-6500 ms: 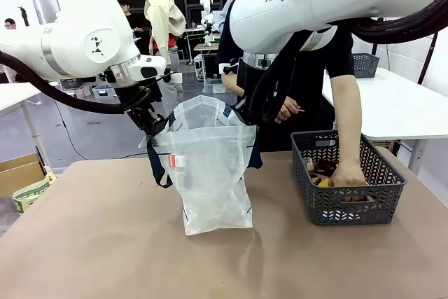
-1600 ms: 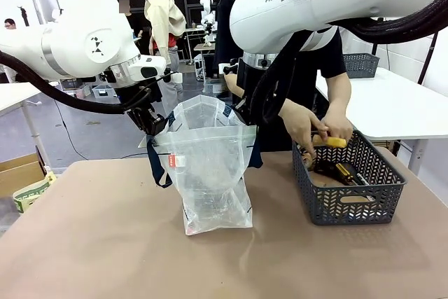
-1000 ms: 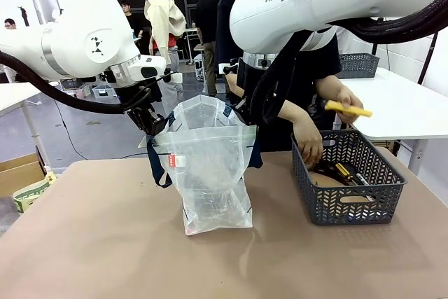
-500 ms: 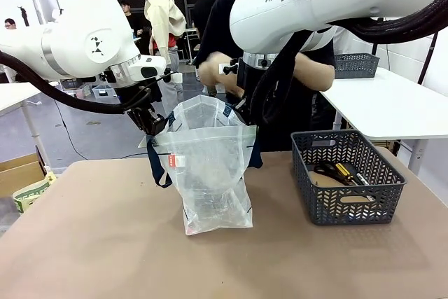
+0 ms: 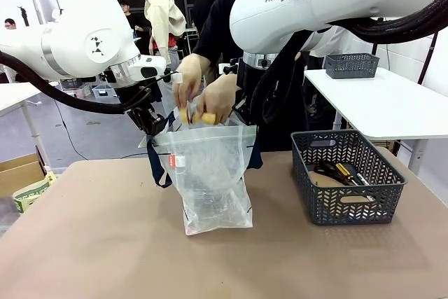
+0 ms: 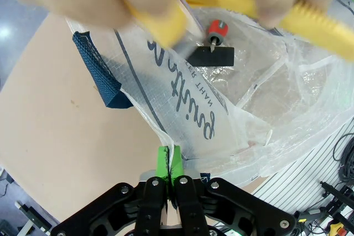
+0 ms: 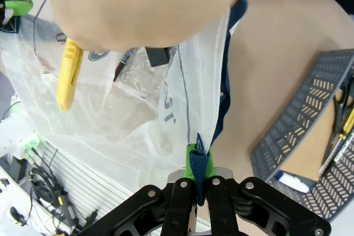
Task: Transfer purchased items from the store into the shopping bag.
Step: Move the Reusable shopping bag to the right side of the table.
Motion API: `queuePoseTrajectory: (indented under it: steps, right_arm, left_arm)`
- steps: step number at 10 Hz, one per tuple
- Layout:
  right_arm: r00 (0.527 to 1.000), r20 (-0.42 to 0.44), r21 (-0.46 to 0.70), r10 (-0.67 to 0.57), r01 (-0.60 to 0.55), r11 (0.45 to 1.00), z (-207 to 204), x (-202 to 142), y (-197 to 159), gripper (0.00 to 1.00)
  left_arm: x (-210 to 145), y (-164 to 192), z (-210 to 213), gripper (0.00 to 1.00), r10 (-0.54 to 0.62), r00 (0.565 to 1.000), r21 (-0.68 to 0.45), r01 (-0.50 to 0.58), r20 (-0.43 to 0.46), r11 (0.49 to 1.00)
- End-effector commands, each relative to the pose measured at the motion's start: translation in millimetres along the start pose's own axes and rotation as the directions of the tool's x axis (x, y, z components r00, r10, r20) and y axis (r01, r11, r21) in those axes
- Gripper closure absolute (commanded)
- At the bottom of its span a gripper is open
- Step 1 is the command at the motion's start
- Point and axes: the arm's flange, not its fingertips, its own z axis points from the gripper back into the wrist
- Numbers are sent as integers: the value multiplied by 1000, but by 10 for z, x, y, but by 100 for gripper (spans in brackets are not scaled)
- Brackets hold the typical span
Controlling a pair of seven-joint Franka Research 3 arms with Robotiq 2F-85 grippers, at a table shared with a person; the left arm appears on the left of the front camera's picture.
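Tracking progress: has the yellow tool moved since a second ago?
Yes. The person's hands carried the yellow tool leftward, from above the basket to over the open bag.

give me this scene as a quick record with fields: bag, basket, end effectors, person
left end effector: shut on the shopping bag rim, holding it up
right end effector: shut on the bag's opposite edge, at a navy strap
bag mouth: held open between the two
person's hands: over the bag mouth, holding a yellow item
bag contents: a red-tipped tool near the bottom
basket: on the table, right of the bag, a few items inside
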Motion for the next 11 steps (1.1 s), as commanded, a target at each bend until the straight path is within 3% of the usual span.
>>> queuePoseTrajectory:
  steps: [1, 11]
  right_arm:
    - [1000, -1, 0, 15, -15, 1000, 1, -2, -11, 100]
    - [1000, -1, 0, 15, -15, 1000, 1, -2, -11, 100]
  left_arm:
    - [-15, 10, -10, 100, -2, 1000, 5, 2, -5, 1000]
    - [-15, 10, -10, 100, -2, 1000, 5, 2, -5, 1000]
